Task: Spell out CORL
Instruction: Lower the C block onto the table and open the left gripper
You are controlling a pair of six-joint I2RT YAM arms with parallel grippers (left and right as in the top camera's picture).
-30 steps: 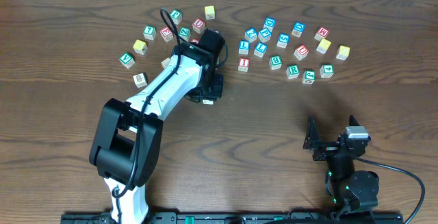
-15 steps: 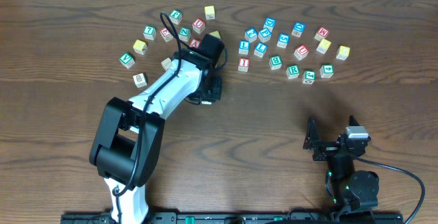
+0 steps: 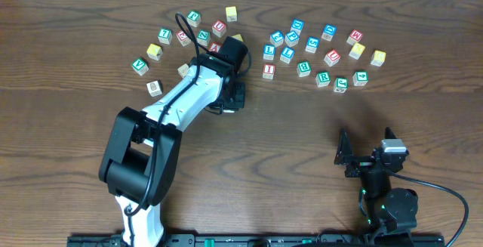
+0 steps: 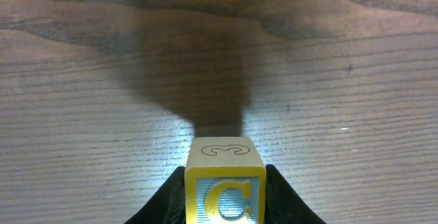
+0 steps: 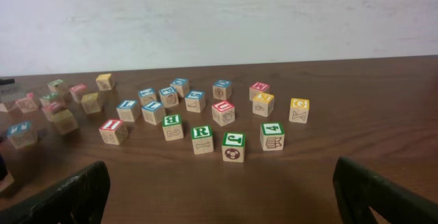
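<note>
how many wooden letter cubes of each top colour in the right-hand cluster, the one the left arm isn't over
blue-topped wooden letter cubes: 7
green-topped wooden letter cubes: 4
red-topped wooden letter cubes: 3
yellow-topped wooden letter cubes: 2
total: 16

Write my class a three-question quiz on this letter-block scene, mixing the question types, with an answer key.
1. True or false: the left gripper is shut on the yellow C block.
2. In the right wrist view, which block sits just right of the green R block? A) green J block B) green B block C) red I block
3. Fill in: the right gripper is ___ (open or shut).
Key: 1 true; 2 A; 3 open.
</note>
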